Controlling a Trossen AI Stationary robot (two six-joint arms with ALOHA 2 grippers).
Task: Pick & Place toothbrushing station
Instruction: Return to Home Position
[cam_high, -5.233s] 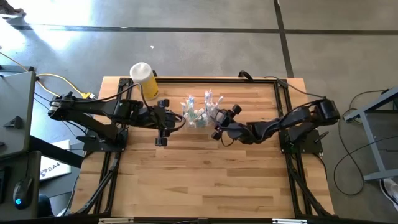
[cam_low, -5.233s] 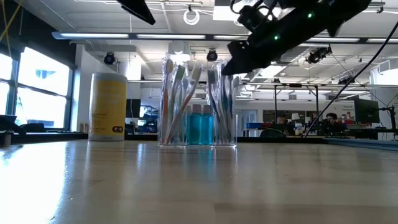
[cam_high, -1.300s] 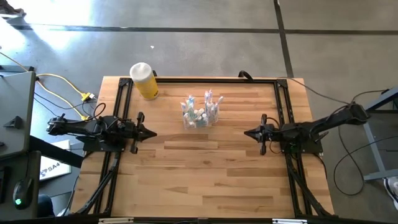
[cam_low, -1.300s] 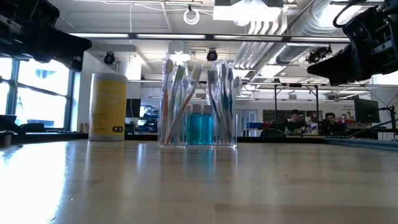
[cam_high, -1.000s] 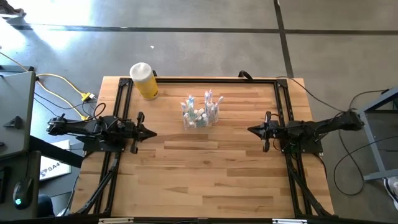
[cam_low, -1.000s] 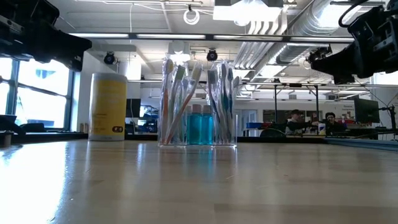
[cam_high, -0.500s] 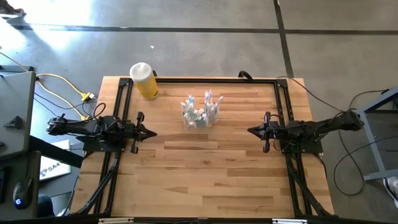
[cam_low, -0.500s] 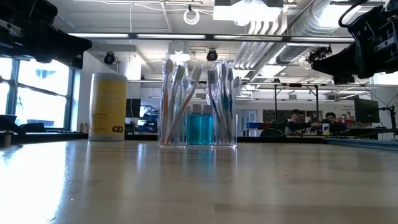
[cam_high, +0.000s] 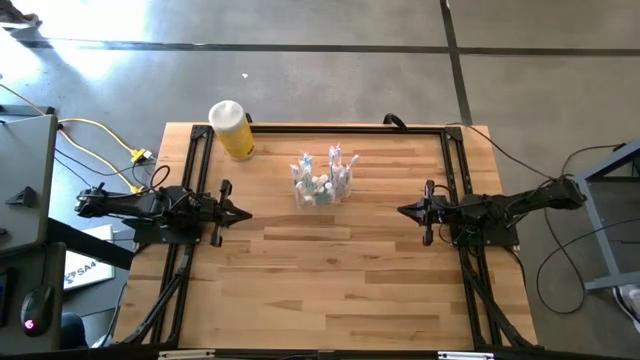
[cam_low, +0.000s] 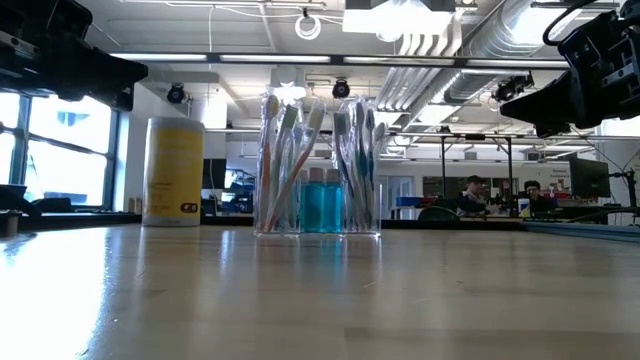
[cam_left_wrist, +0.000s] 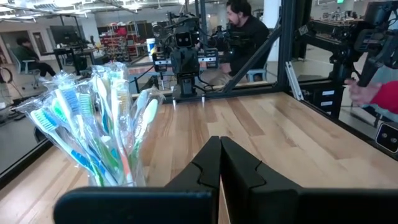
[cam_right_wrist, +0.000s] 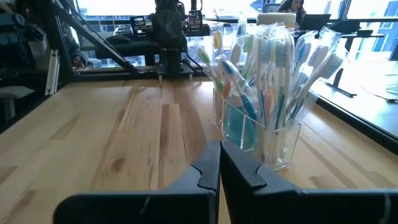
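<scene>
Clear plastic holder cup (cam_high: 322, 183), packed with slim pastel blue, pink, green and white toothbrushes (cam_right_wrist: 267, 56), is standing upright near the middle of the far edge of the wooden tabletop (cam_high: 320, 290), well apart from both arms. A larger yellow cylinder (cam_high: 231, 128) with a white cap is sitting at the far left corner.

The left gripper (cam_high: 243, 213) is lying low at the left edge and pointing toward the centre, its two fingers pressed together on nothing. The right gripper (cam_high: 403, 210) is mirroring it at the right edge, fingers likewise meeting and empty.

No loose brush is showing on the wood, so the filling looks finished and the step in hand reads as parking the arms. Doing that well means keeping each arm on its own side, level and folded over its base. Neither arm should swing toward the centre, where a bump could tip the top-heavy holder cup. The fingers should be kept together and the arms settled gently.
</scene>
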